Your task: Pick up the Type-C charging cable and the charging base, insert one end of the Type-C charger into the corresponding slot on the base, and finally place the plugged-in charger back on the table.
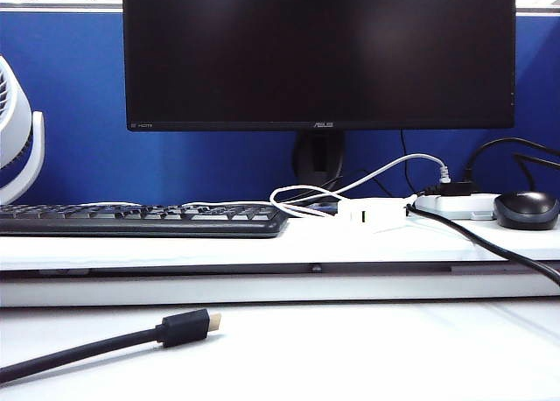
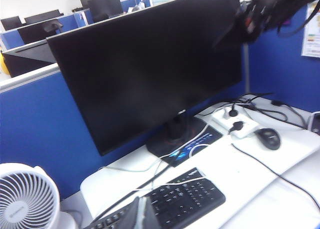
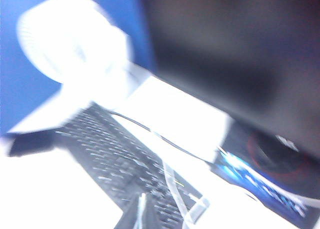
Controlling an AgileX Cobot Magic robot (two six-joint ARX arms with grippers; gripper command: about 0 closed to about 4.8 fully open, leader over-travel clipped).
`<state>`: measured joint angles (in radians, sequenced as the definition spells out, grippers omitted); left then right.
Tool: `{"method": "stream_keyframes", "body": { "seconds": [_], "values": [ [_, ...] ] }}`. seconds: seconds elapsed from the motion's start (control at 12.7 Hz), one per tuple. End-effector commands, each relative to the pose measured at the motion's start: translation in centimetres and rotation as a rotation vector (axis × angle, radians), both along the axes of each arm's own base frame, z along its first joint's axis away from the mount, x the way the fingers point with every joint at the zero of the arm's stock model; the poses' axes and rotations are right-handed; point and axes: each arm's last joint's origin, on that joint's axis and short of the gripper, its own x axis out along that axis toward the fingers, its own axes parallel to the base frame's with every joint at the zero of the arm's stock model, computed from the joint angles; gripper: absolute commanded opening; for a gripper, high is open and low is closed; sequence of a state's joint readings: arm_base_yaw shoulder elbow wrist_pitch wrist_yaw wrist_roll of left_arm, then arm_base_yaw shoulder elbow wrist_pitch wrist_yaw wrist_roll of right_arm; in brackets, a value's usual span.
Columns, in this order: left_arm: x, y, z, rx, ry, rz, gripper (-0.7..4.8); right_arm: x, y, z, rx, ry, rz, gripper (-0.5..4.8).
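Jaws of left gripper [image 2: 141, 215] and right gripper [image 3: 141, 214] closed, above keyboard [image 1: 140, 218].

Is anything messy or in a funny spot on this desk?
A little. A thick black cable lies loose across the front of the table, its plug connected to nothing. On the shelf, the thin white cable sits in untidy loops beside the white charger. Nothing looks spilled or broken.
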<state>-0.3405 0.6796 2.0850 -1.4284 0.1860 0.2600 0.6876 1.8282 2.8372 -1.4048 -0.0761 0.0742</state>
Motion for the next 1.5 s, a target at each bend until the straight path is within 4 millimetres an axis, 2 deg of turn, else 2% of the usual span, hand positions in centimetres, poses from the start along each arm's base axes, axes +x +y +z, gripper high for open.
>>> {"method": "stream_keyframes", "body": {
  "seconds": [0.08, 0.16, 0.31, 0.47, 0.55, 0.71, 0.79, 0.94, 1.1, 1.18, 1.34, 1.5],
  "values": [
    [-0.7, 0.3, -2.0, 0.001, 0.028, 0.009, -0.06, -5.4, -2.1, 2.7, 0.078, -0.123, 0.023, -0.06],
    [-0.4, 0.2, -3.0, -0.003, 0.058, 0.007, -0.06, -7.3, -3.5, 3.5, 0.094, -0.172, -0.029, -0.06],
    [1.1, -0.4, -4.2, -0.015, 0.067, -0.001, -0.06, -8.0, -4.5, 3.9, 0.090, -0.207, -0.111, -0.06],
    [4.3, -1.7, -5.9, -0.058, 0.130, -0.066, -0.06, -7.7, -4.3, 3.7, 0.074, -0.198, -0.110, -0.06],
    [6.8, -2.7, -7.5, -0.069, 0.151, -0.083, -0.06, -7.9, -4.4, 3.5, 0.071, -0.182, -0.084, -0.06],
    [10.3, -4.0, -10.0, -0.115, 0.165, -0.124, -0.06, -8.6, -5.0, 3.2, 0.069, -0.155, -0.065, -0.06],
    [13.1, -5.0, -12.3, -0.163, 0.159, -0.127, -0.06, -9.2, -5.6, 2.7, 0.059, -0.122, -0.073, -0.06],
    [16.5, -6.2, -15.6, -0.183, 0.120, -0.124, -0.06, -9.7, -6.5, 1.5, -0.006, -0.098, -0.129, -0.06],
    [18.8, -6.9, -18.6, -0.196, 0.089, -0.061, -0.06, -9.7, -6.7, 0.3, -0.053, -0.087, -0.168, -0.06],
    [20.3, -7.2, -21.1, -0.209, 0.104, 0.002, -0.06, -9.6, -6.6, -0.5, -0.053, -0.088, -0.170, -0.06],
    [21.4, -7.5, -23.9, -0.220, 0.155, 0.045, -0.06, -9.4, -6.4, -2.0, -0.020, -0.119, -0.165, -0.06],
    [22.2, -7.8, -26.2, -0.234, 0.184, 0.049, -0.06, -9.0, -5.9, -4.6, 0.002, -0.160, -0.142, -0.06]
  ]
}}
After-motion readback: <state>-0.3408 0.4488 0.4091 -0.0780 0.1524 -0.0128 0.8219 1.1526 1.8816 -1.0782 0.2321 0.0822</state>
